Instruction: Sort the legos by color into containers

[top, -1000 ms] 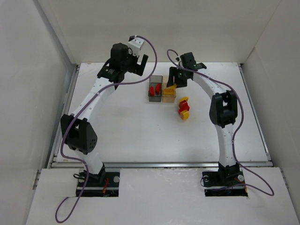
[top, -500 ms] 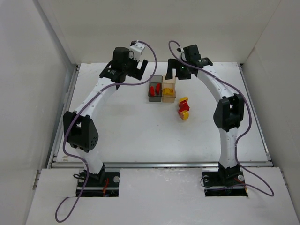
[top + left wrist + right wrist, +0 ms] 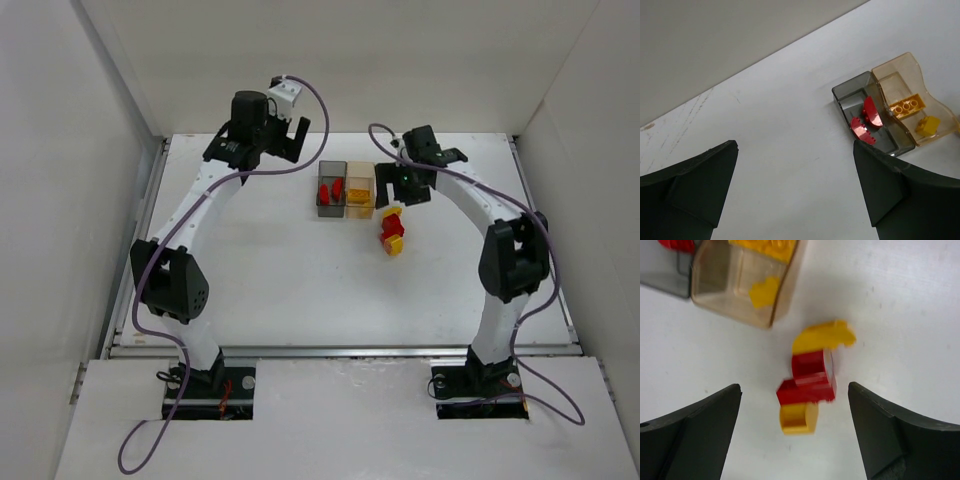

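Starting at the near side, locate the unsorted legos (image 3: 392,232): a tight cluster of red and yellow pieces lying on the white table (image 3: 300,290), touching one another, just beside the near right corner of the amber bin (image 3: 361,172). Read the cluster in the right wrist view as a yellow curved piece (image 3: 823,336) at the top, red bricks (image 3: 810,377) in the middle and a yellow brick (image 3: 799,418) at the bottom; treat the exact count as uncertain. Note the right gripper (image 3: 794,386) poised above this cluster, jaws spread wide, nothing held, the pieces framed between the fingers without visible contact. Moving farther out, inspect the joined containers (image 3: 346,166). Confirm two red curved pieces (image 3: 866,122) inside the dark grey bin (image 3: 852,95), and a yellow studded brick (image 3: 907,106) plus a small yellow block (image 3: 927,124) inside the amber bin, with no colour mixed in either. Farthest out, find the left gripper (image 3: 795,145) raised over the far left of the table, jaws fully apart, empty, well apart from the bins. Judge the sort as roughly half complete: bin contents correct so far, the whole cluster not yet sorted. Expect red bricks to go to the grey bin and yellow pieces to the amber one.
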Robot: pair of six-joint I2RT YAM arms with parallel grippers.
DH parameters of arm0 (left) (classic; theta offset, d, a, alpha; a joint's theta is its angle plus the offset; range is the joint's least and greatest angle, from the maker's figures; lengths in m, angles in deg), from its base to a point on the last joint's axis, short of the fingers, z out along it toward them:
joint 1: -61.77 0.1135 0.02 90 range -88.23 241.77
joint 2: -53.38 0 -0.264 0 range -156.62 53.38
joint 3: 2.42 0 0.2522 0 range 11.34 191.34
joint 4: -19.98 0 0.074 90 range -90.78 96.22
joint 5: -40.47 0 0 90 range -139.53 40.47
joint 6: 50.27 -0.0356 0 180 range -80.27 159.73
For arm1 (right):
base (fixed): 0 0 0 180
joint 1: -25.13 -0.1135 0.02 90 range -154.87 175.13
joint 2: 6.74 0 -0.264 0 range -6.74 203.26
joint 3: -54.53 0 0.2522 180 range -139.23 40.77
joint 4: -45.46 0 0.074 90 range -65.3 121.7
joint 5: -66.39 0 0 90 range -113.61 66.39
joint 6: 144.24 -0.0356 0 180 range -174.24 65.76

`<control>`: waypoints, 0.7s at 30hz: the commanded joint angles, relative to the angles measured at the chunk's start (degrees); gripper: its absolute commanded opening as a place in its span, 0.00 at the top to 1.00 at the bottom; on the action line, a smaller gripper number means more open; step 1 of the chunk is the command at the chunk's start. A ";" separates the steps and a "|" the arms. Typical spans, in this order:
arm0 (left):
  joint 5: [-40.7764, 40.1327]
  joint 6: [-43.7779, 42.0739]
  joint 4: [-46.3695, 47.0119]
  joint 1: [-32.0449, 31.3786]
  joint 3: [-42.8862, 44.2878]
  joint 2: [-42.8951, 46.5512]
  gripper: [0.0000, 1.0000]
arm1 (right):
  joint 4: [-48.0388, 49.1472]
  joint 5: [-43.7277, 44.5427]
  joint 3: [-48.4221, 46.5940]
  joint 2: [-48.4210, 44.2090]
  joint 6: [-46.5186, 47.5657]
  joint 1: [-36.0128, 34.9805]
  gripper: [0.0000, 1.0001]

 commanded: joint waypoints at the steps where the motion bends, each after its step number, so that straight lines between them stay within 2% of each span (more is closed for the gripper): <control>1: 7.46 0.11 -0.12 1.57 3.85 1.81 0.00 | -0.58 2.84 7.14 -7.06 4.09 -1.59 0.08; 4: 12.73 0.11 -0.64 2.11 3.85 2.34 0.00 | 1.01 4.85 13.13 -9.35 2.88 -4.84 0.06; 10: 16.63 -1.12 -2.40 2.11 3.33 1.81 0.00 | 2.24 7.14 15.60 -6.81 0.14 -6.61 0.06; 17: 16.11 0.10 -2.40 2.11 3.33 2.33 0.00 | 0.14 13.56 14.37 -4.78 -1.09 -6.61 0.12; 19: 16.10 0.11 -2.40 2.11 3.33 2.34 0.00 | 0.13 14.09 15.07 -4.78 -1.09 -7.13 0.16; 20: 16.10 0.63 -2.40 2.11 3.33 2.34 0.00 | 0.13 14.09 15.77 -4.78 -1.09 -7.14 0.21; 21: 16.10 0.64 -2.40 2.11 3.33 2.34 0.00 | 0.13 14.09 15.78 -4.17 -1.09 -7.14 0.21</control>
